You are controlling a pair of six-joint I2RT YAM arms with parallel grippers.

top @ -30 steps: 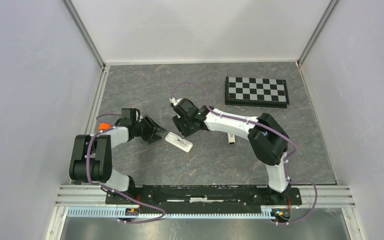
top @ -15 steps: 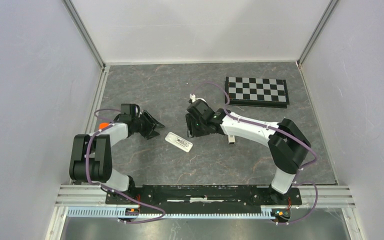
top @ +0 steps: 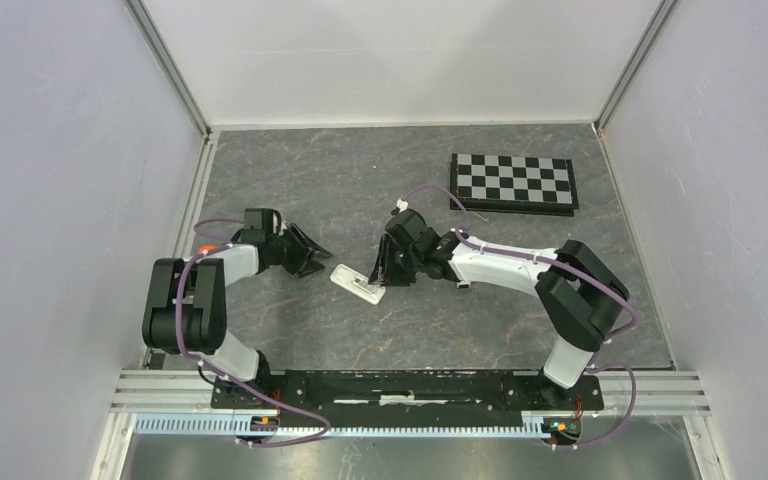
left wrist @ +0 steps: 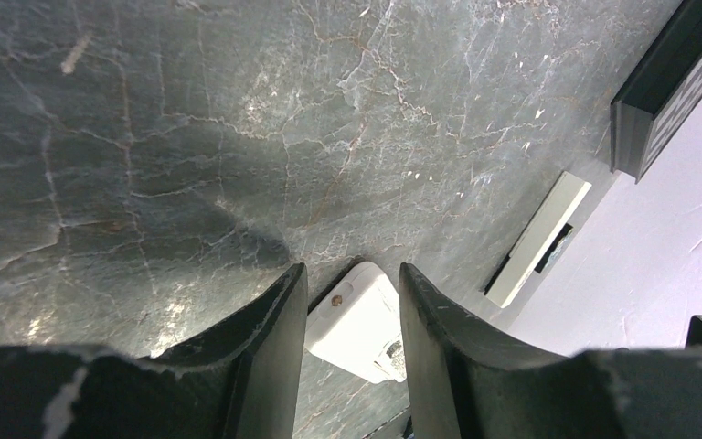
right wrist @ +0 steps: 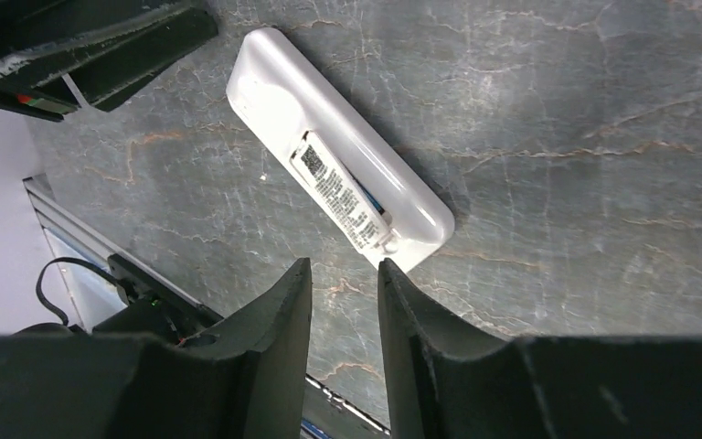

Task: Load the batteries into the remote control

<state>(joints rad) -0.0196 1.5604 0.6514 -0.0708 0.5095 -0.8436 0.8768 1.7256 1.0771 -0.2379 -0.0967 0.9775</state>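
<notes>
The remote control is lying back-up on the tabletop, between the two hands and touching neither. In the right wrist view its recess is showing a labelled battery lying lengthwise with a sliver of blue beside it. I cannot tell whether both cells are sitting fully down.

The right hand is hovering just off the remote's recess end, its fingers narrowly parted and empty. The left hand is pointing at the opposite end, also narrowly parted and gripping nothing.

The danger, as I am judging it, is that nothing is bracing the remote. A push from either hand is likely to send it sliding across the smooth stone, or to tip a half-seated cell out. The slim white bar, possibly the cover, is lying apart from the remote.
</notes>
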